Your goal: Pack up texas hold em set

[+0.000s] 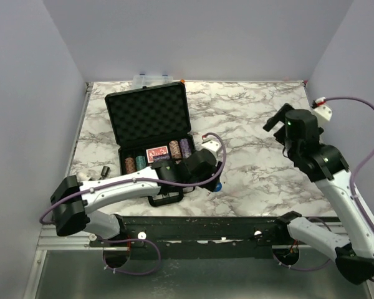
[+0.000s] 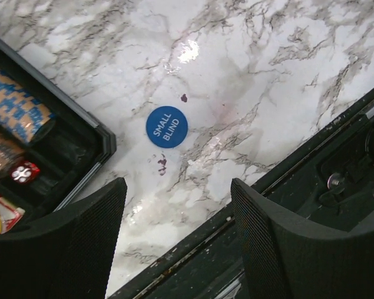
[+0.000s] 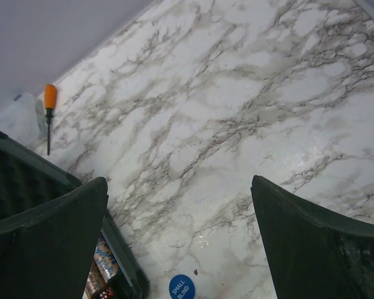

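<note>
While left hand [image 2: 177,187] hovers spread, empty, above button [image 2: 166,126] | briefcase [image 2: 105,142] rim beside | right hand [image 3: 179,180] spread, empty

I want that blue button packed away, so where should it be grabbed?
Pinch the blue button across opposite edges of its rim, coming straight down from above. It is a thin disc lying flat on the table, clear of the case, with nothing raised to hold.
</note>
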### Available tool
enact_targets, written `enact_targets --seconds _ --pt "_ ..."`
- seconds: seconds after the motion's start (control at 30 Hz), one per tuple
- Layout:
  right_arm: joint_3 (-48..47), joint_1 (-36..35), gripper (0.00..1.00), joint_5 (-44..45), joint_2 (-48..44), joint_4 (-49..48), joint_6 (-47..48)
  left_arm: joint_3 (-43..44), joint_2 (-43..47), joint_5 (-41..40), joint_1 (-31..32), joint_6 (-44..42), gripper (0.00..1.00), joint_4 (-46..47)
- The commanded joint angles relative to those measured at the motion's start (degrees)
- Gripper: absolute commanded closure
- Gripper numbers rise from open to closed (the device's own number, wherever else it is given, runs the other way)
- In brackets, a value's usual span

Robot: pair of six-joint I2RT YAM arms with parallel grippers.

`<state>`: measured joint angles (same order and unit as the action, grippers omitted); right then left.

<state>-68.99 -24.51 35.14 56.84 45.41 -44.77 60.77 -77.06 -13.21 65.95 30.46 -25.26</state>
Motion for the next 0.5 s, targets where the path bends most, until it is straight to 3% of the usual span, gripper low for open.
enact_targets --seconds 0.0,0.2,0.47 --pt "-1.47 0.27 0.00 4.83 -8.37 0.18 2.74 4.52 -7.34 -2.47 2.30 2.23 0.31 0.66" --pt "-2.59 0.33 0.00 5.30 -12.70 0.74 5.88 13.20 -19.01 -3.56 3.28 2.37 0.31 -4.64" --pt "-1.74 0.30 0.00 5.06 -14.19 0.18 7.33 18.24 -27.46 -5.54 3.43 1.46 0.31 -8.93"
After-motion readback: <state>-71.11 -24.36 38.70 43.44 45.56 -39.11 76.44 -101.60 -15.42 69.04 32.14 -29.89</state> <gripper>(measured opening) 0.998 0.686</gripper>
